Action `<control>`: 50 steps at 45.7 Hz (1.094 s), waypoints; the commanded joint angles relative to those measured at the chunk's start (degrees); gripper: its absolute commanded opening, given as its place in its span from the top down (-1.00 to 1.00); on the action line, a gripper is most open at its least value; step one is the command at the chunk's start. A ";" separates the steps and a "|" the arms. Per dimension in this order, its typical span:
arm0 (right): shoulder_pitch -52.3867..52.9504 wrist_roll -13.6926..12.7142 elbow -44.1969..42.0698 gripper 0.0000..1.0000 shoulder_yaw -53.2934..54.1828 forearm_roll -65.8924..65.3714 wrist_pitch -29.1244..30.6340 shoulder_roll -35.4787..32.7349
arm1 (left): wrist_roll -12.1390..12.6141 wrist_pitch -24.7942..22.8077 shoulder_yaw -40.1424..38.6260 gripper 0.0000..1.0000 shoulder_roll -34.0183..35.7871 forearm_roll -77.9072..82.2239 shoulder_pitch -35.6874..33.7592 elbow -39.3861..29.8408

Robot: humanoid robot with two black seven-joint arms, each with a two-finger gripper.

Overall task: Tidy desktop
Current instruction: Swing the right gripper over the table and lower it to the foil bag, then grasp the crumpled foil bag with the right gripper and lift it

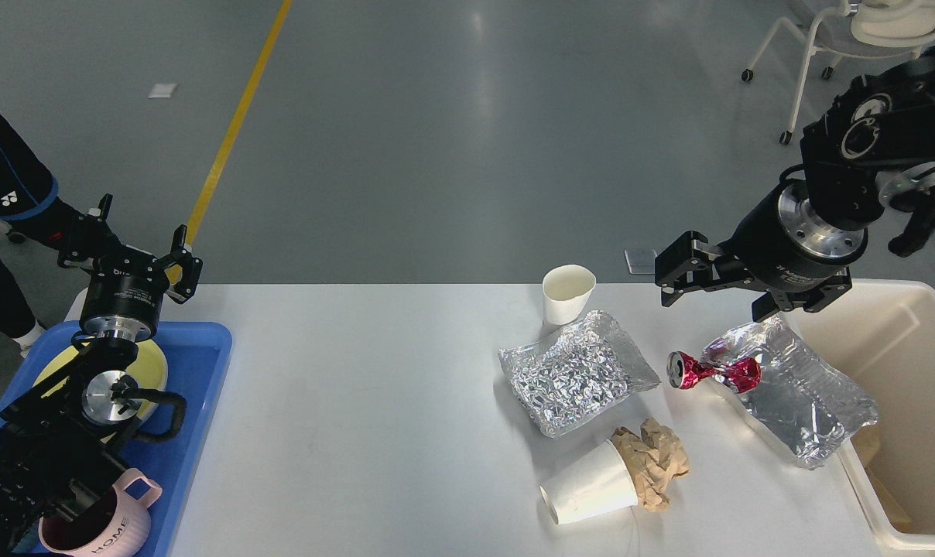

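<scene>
The white desktop (375, 418) carries litter on its right half: an upright white paper cup (566, 292), a crumpled foil bag (577, 373), a crushed red can (711, 371), a second foil bag (804, 398) leaning on the bin's edge, a white paper cup lying on its side (590, 492) and crumpled brown paper (655, 460). My right gripper (727, 292) is open and empty, hanging above the table's far edge just behind the can. My left gripper (138, 230) is open and empty, above the far end of the blue tray.
A cream bin (912, 298) stands at the table's right end. A blue tray (200, 363) at the left holds a yellow plate (156, 365) and a pink mug (100, 524). A person (7, 178) stands at far left. A wheeled chair (823, 35) is at back right.
</scene>
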 commanded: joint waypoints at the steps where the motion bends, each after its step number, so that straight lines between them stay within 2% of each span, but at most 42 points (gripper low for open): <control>1: -5.64 0.36 -5.59 -1.00 1.11 0.46 -1.00 -0.32 | 0.00 0.01 0.00 -0.94 0.00 -0.01 0.00 -0.06; 9: -14.43 0.44 -14.04 -1.00 5.33 1.87 -0.91 -0.23 | 0.00 0.01 0.00 -0.94 0.00 -0.01 0.00 -0.06; 22: -24.01 0.44 -16.59 -1.00 6.30 1.96 -2.67 -0.40 | 0.00 0.01 0.00 -0.94 0.00 -0.01 0.00 -0.06; 36: -34.12 0.44 -19.05 -1.00 13.68 5.38 -3.99 0.74 | 0.00 -0.07 0.00 -0.94 0.00 -0.01 0.00 -0.06; 42: -38.69 0.44 -22.56 -1.00 16.75 6.97 -5.04 3.55 | 0.00 0.01 -0.09 -0.94 0.00 -0.01 0.00 -0.06; 50: -45.36 0.27 -28.89 -1.00 19.74 6.97 -10.49 8.64 | 0.00 -0.08 -0.09 -0.94 0.00 -0.01 0.00 -0.06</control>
